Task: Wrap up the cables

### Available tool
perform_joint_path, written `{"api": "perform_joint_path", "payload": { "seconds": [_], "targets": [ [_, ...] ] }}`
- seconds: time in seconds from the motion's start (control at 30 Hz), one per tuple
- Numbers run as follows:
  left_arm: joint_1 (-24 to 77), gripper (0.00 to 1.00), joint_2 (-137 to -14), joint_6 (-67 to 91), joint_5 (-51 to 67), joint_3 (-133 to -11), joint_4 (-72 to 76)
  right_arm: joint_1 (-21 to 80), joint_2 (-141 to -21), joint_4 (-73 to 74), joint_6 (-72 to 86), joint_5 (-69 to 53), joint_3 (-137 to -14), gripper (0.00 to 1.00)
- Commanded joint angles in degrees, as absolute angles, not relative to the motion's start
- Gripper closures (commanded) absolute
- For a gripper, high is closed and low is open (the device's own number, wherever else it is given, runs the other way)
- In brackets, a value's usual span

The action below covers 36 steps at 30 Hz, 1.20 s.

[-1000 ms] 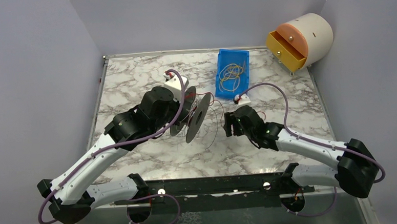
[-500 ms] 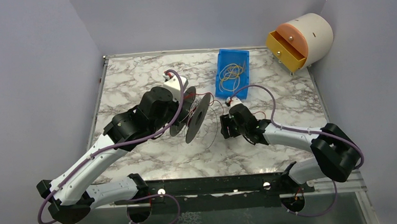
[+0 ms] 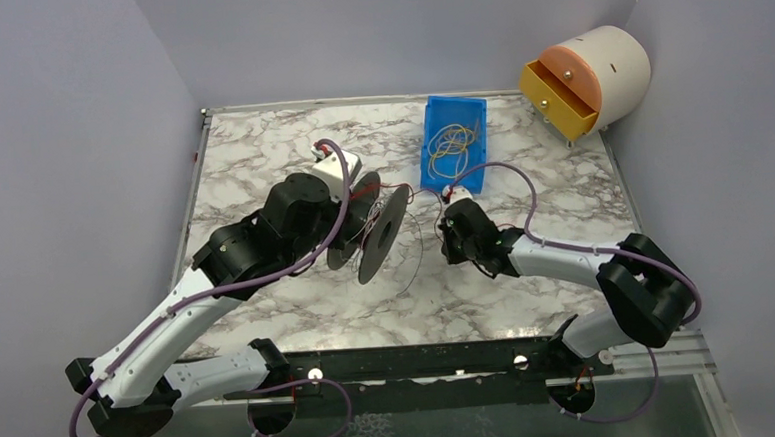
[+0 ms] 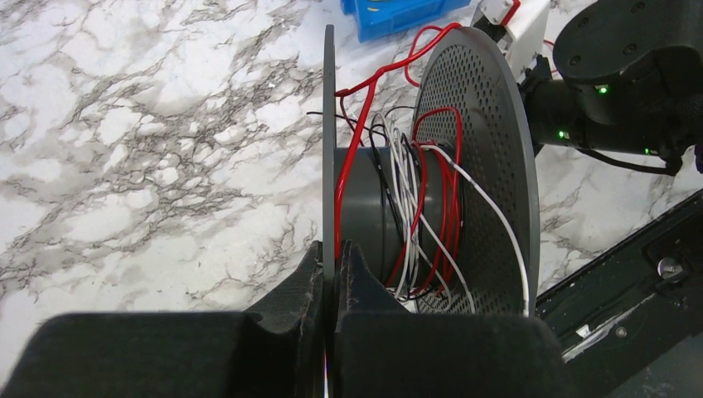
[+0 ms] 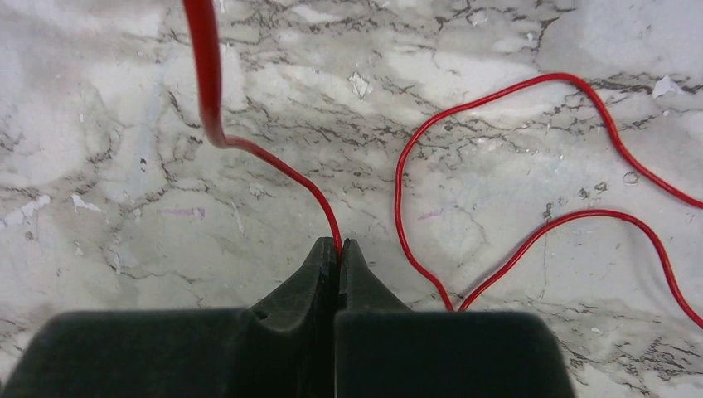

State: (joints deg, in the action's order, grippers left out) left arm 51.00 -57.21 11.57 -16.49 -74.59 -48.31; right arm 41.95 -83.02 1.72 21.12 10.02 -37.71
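Observation:
A grey spool (image 3: 372,237) with two disc flanges stands on edge above the marble table. My left gripper (image 4: 334,249) is shut on its thin near flange (image 4: 328,124). Red, white and dark cables (image 4: 414,207) wind loosely round the hub, and a red strand runs over the perforated far flange (image 4: 481,166). Just right of the spool, my right gripper (image 5: 338,245) is shut on a red cable (image 5: 273,162), low over the table; in the top view it (image 3: 452,237) shows there too. A further loop of red cable (image 5: 497,91) lies loose on the marble beside it.
A blue bin (image 3: 439,176) holding yellow loops sits at the back centre. A white cylinder with a yellow drawer (image 3: 586,78) stands at the back right. A black rail (image 3: 421,362) runs along the near edge. The right arm (image 4: 613,83) is just right of the spool.
My right gripper has moved down toward the table, turned, and shut on the red cable. The left arm has shifted the spool slightly left and nearer.

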Motion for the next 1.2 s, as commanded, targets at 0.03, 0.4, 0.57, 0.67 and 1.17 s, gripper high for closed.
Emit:
{"api": "perform_joint_path", "payload": {
  "seconds": [0.03, 0.4, 0.57, 0.67, 1.17],
  "targets": [
    [50.9, 1.0, -54.7, 12.7, -12.9, -77.2, -45.8, 40.3, -84.1, 4.6, 24.3, 15.0, -41.9, 0.99],
    [50.8, 1.0, -53.1, 15.2, -8.5, -81.6, -46.5, 37.5, -87.9, 4.8, 28.8, 12.8, -41.7, 0.99],
    [50.8, 1.0, -53.2, 16.3, -7.1, -82.7, -45.7, 37.5, -88.1, 4.1, 29.4, 11.8, -39.8, 0.99],
    [50.8, 1.0, -53.4, 16.7, -6.4, -83.1, -45.1, 37.5, -88.0, 4.3, 29.7, 10.8, -39.2, 0.99],
    [50.8, 1.0, -51.2, 20.0, -18.7, -77.8, -34.5, 46.4, -81.3, 1.0, 35.5, 3.5, -32.3, 0.99]
  ]
}}
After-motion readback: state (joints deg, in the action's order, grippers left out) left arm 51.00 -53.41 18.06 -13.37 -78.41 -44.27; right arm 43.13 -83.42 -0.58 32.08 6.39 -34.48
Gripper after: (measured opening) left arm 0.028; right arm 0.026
